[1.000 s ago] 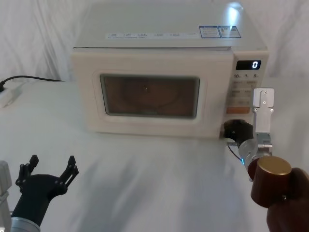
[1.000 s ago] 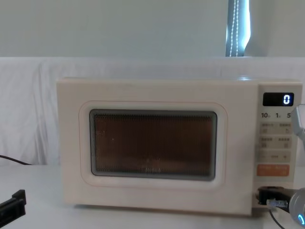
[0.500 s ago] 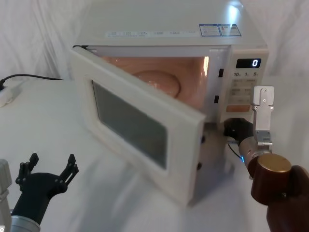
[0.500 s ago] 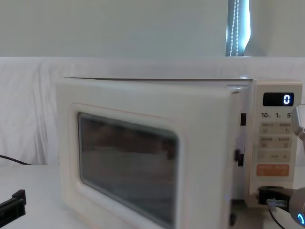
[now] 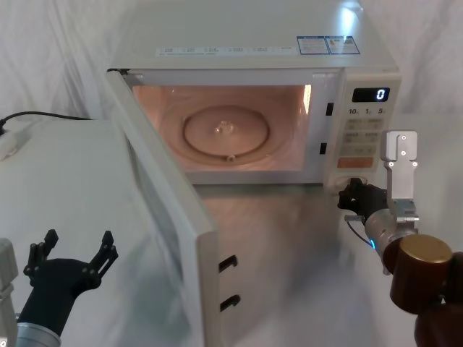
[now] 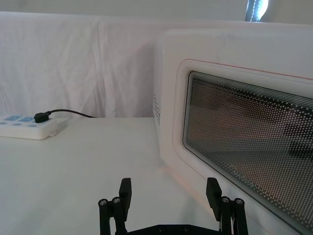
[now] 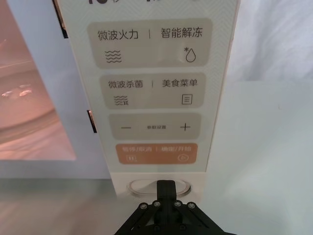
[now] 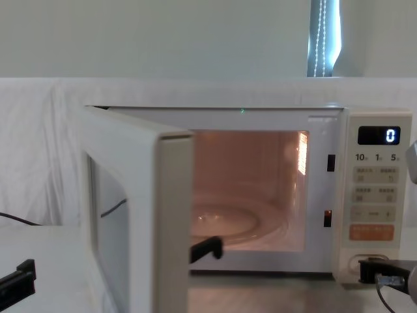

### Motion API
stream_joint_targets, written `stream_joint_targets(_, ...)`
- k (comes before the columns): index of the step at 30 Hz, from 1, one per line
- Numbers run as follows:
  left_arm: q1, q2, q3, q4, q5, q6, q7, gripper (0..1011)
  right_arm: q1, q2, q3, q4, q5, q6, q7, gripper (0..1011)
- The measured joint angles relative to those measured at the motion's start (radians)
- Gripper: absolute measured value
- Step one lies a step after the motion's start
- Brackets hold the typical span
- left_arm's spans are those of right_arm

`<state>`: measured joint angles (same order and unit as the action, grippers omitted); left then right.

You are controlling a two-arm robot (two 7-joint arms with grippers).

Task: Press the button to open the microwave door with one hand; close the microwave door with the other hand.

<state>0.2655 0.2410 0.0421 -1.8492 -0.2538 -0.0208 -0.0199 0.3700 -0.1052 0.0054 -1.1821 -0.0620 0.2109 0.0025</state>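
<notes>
You are between the two halves of the job: the press is done and the closing has not begun. The microwave door (image 5: 170, 238) stands swung out on its hinge side, roughly square to the microwave (image 5: 253, 50), with the lit cavity and the glass turntable (image 5: 226, 134) in plain sight. Your right gripper (image 7: 165, 188) sits at the foot of the control panel, fingers drawn narrow together and holding nothing, tip right in front of the button (image 7: 142, 187), just below the orange key (image 7: 156, 153); whether it touches the button you cannot tell.

Your left gripper (image 5: 76, 256) hovers low over the bench, on the outer side of the open door and well short of it, fingers spread wide and empty. Next, I judge, you need to bring it up against the door's outer face (image 6: 244, 142), near the free edge rather than the hinge, and push the door toward the cavity until it latches.

Half a second ago the door was only partly swung out; a second ago it was shut. The left gripper has not moved, and the right has eased back slightly.
</notes>
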Motion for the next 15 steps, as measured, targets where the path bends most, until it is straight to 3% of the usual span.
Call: stream_joint_targets(15, 0.000, 0.000, 0.000, 0.000, 0.000, 0.000, 0.000, 1001, -0.091, 0.040, -0.037, -0.156, 0.029, 0.058, 0.075, 0)
